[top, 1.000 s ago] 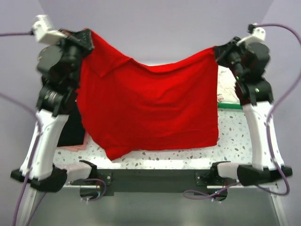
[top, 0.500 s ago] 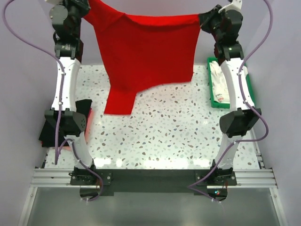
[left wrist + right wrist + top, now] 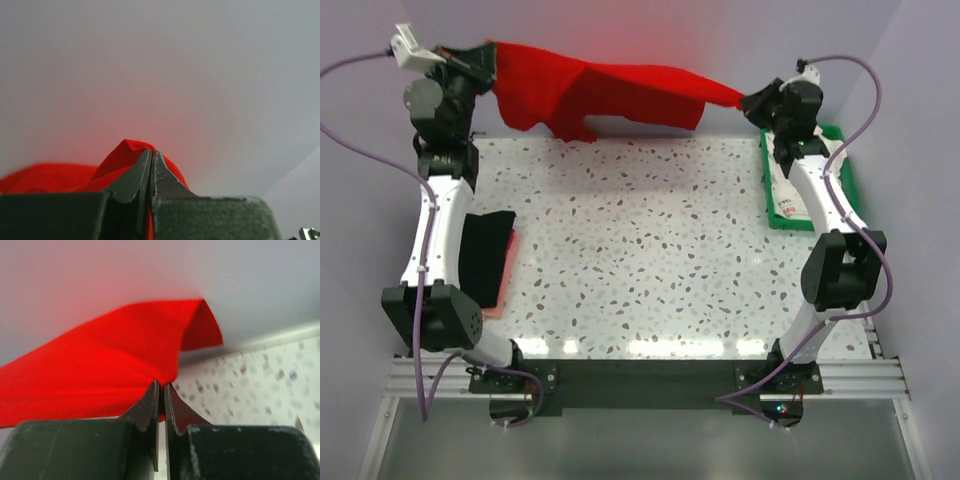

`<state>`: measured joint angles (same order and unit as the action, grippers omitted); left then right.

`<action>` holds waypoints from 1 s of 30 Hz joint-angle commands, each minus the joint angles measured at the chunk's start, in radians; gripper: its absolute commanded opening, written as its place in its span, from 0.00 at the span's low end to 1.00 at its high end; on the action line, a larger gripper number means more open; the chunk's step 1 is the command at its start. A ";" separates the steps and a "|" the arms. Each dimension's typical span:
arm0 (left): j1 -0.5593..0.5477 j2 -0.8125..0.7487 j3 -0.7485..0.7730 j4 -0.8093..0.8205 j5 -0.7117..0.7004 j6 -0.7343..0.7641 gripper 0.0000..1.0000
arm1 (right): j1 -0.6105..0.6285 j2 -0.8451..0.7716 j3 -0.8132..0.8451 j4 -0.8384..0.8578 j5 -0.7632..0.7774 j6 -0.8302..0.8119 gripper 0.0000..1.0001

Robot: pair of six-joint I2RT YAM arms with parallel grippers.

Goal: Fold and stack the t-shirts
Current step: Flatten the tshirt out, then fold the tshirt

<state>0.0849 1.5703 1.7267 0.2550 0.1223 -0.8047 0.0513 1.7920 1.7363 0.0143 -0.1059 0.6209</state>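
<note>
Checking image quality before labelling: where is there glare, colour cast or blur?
Top external: bright glare patches along the near edge of the table, red glow on the wall above the red t-shirt. Left wrist: same red cast on the wall. Right wrist: table speckles out of focus.

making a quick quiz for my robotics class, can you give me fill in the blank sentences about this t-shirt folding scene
1. The t-shirt stretched between the left gripper and the right gripper is ____ in colour.
2. The folded black t-shirt lies on the ____ side of the table.
3. The white shirts sit in a ____ tray.
Missing words: red; left; green.
</note>
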 commanded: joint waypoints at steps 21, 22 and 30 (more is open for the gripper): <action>-0.066 -0.749 -1.200 -0.537 -0.179 -0.224 0.00 | -0.094 -0.322 -0.927 -0.221 -0.069 0.040 0.00; -0.076 -0.792 -1.228 -0.604 -0.197 -0.235 0.00 | -0.094 -0.344 -0.951 -0.231 -0.058 0.034 0.00; -0.152 -1.036 -1.325 -0.881 -0.276 -0.343 0.00 | -0.116 -0.569 -1.116 -0.356 0.103 0.014 0.00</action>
<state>-0.0608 0.5976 0.4202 -0.4995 -0.1032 -1.0889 -0.0448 1.2949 0.6502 -0.2798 -0.1078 0.6571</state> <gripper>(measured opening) 0.016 0.044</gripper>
